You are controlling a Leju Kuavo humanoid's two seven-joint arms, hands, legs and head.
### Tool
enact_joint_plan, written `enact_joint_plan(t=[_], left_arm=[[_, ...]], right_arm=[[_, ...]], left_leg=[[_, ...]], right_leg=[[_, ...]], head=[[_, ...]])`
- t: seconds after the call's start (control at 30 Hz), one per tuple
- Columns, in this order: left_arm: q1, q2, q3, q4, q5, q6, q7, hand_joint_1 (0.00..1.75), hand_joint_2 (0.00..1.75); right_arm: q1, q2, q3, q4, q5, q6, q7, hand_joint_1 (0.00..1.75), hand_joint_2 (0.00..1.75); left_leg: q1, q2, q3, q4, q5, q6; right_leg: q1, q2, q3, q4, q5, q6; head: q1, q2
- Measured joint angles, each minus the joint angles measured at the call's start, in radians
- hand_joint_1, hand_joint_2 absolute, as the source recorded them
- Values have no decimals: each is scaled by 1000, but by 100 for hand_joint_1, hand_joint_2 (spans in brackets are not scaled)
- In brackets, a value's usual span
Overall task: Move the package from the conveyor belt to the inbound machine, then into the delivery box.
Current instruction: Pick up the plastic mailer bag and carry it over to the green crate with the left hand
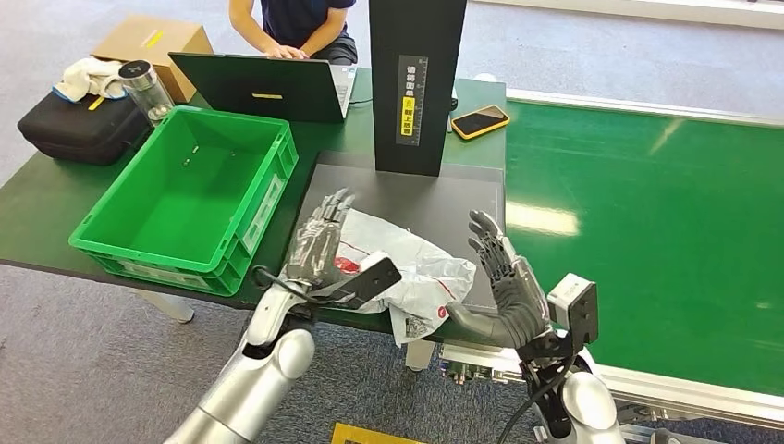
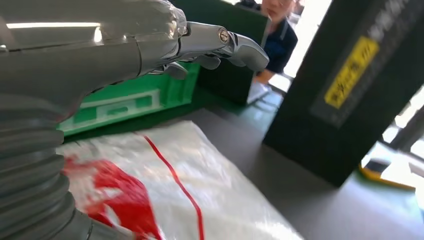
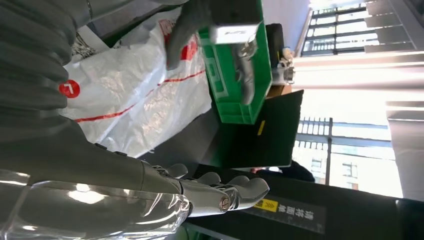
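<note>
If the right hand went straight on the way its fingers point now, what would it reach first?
Probably the black upright column of the machine: the right hand is open, fingers aimed toward it above the grey platform, beside the package. Depth is uncertain.

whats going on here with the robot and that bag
The robot has a white plastic package lying on the dark inbound machine plate. Its left hand and right hand flank it, fingers spread, not gripping. The green delivery box sits empty to the left. A person works at a laptop.
</note>
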Motion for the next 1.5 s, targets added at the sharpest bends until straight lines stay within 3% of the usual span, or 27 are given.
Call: enact_joint_plan(t=[0.2, 0.33, 0.37, 0.47, 0.5, 0.8, 1.03, 1.23, 1.4, 1.5], left_arm=[[-94, -36, -58, 168, -34, -103, 47, 0, 175], [-128, -51, -83, 252, -32, -237, 73, 2, 175], [-135, -54, -89, 271, -29, -272, 77, 17, 175], [-156, -59, -100, 312, -20, -338, 86, 146, 175], [-162, -60, -102, 322, -18, -345, 87, 175, 175], [-197, -62, -116, 360, -2, -330, 76, 175, 175], [-201, -62, -118, 364, 28, -257, 50, 175, 175], [-182, -55, -103, 358, 78, -48, 9, 175, 175], [-149, -29, -40, 291, 133, 157, -38, 175, 175], [-125, -8, 9, 219, 162, 230, -63, 175, 175]], right_arm=[[27, 8, -38, -35, 8, 0, -11, 0, 175], [26, 12, -50, -36, 19, -1, -21, 0, 175], [23, 13, -51, -34, 19, -2, -23, 0, 175], [11, 14, -55, -23, 19, -9, -30, 0, 175], [8, 14, -56, -19, 19, -12, -32, 0, 175], [8, 16, -61, -1, 13, -26, -39, 0, 175], [10, 22, -62, -1, 10, -39, -40, 0, 175], [26, 24, -71, -8, 3, -40, -32, 0, 175], [44, 24, -82, -33, -8, -40, -15, 0, 175], [50, 24, -89, -42, -19, -40, -10, 0, 175]], left_leg=[[0, 0, -1, 0, 0, 0], [0, 0, -1, 0, 0, 0], [0, 0, -1, -1, 0, 0], [0, 0, 1, -1, 0, 0], [0, 0, 1, -1, 0, 0], [0, 0, 3, -1, 0, 0], [0, 0, 2, -1, 0, 0], [0, 0, 1, -1, 0, 0], [0, 0, 0, -1, 0, 0], [0, 0, -1, -1, 0, 0]], right_leg=[[0, 0, 0, 0, 0, 0], [0, 0, 0, 0, 0, 0], [0, 0, 0, 0, 0, 0], [0, 0, 1, 0, 0, 0], [0, 0, 2, 0, 0, 0], [0, -1, 3, 0, 0, 0], [0, 0, 3, 0, 0, 0], [0, 0, 1, 0, 0, 0], [0, 0, 0, 0, 0, 0], [0, 0, -1, 0, 0, 0]], head=[[0, 0], [0, 0], [0, 0], [0, 0], [0, 0], [0, 0], [0, 0], [0, 0], [0, 0], [0, 0]])
